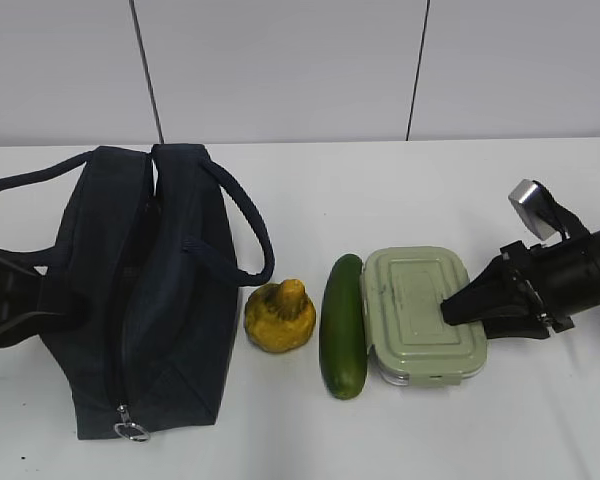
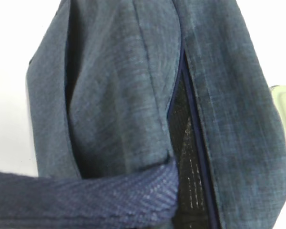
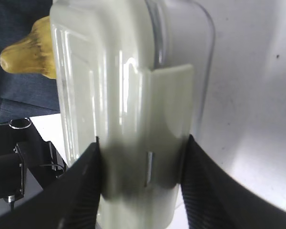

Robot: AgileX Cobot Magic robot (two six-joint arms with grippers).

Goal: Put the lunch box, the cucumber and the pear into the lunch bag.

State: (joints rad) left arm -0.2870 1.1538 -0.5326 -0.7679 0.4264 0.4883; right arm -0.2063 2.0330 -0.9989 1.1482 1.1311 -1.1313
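With the right fingers (image 3: 140, 157) clamped across the box's (image 1: 420, 310) end on the tabletop (image 1: 540, 420) and the left fingers shut, seemingly holding the bag (image 1: 145, 290) open, lifting comes next.

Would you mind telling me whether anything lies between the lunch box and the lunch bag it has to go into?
Yes: the cucumber lies right beside the lunch box, then the pear, both on the table between it and the lunch bag.
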